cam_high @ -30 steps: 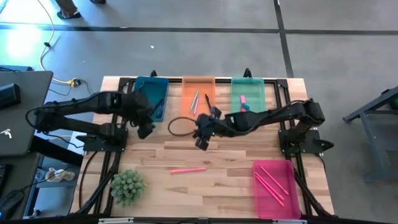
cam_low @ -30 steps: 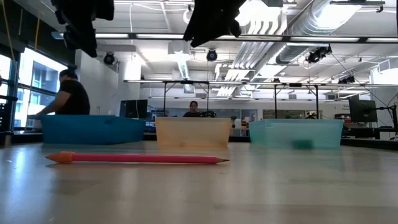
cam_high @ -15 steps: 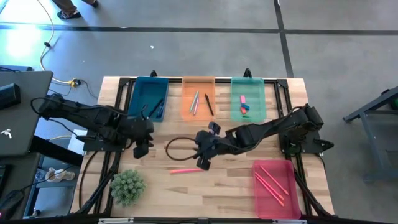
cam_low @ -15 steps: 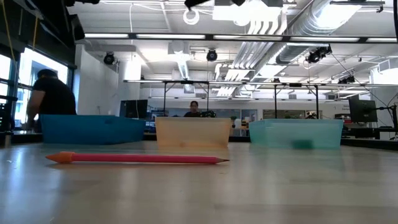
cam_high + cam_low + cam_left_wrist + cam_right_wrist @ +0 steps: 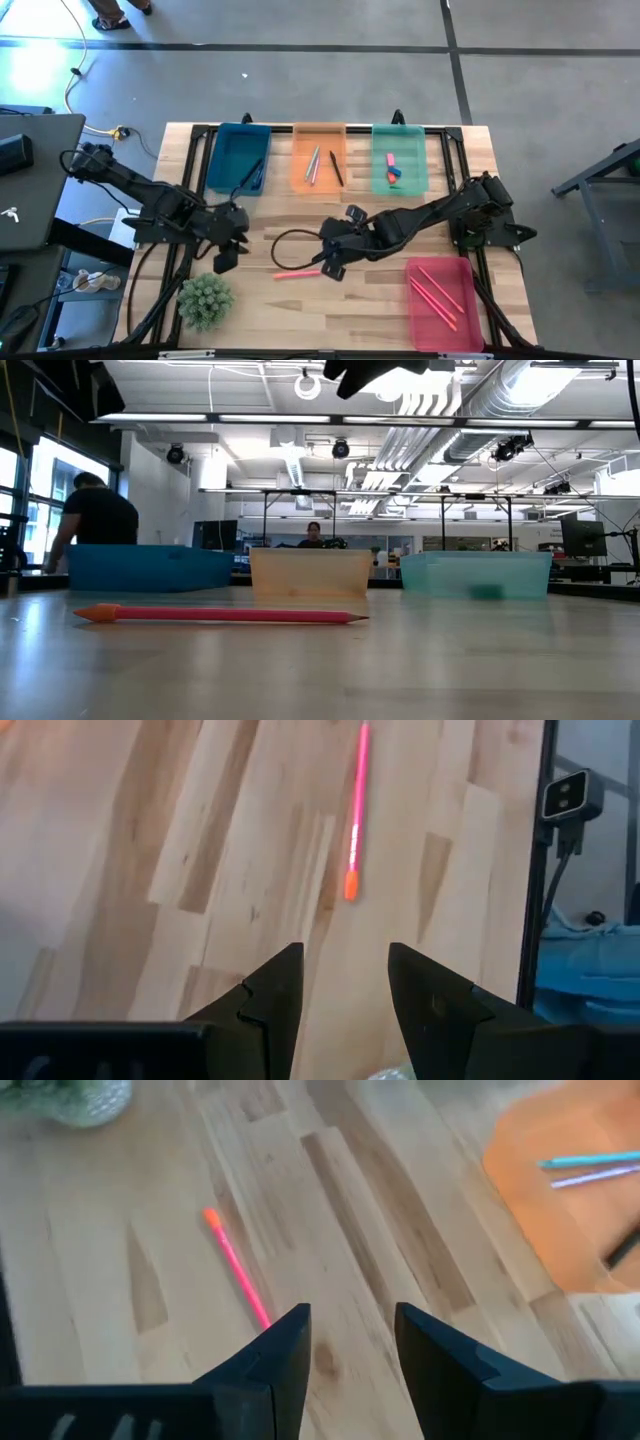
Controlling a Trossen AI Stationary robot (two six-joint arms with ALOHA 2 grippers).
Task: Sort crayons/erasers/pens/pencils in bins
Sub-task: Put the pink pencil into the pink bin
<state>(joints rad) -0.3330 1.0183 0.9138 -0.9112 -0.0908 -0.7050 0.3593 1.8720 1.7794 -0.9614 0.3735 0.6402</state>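
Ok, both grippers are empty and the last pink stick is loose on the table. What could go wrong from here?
The right gripper, jaws open, hovers at one end of the pink stick; a pinch that far off middle could tip it. The black cable loop lies close beside it and might snag. The left gripper points at the same stick, so the arms could crowd.

Four translucent bins are seen on the wooden table. Blue bin [image 5: 240, 157], orange bin [image 5: 319, 157] & green bin [image 5: 399, 158] are set side by side in a row along the far edge; red-pink bin [image 5: 443, 304] is placed apart at the near right corner. Dark pens are held in the blue bin, 3 thin sticks (teal, pale, dark) in the orange. Erasers [image 5: 392, 168], small chunky blocks, pink & blue, lie in the green bin. Pink sticks lie in the red-pink bin. One pink pencil [image 5: 296, 273] w/ orange end is left flat on bare table, mid-front.
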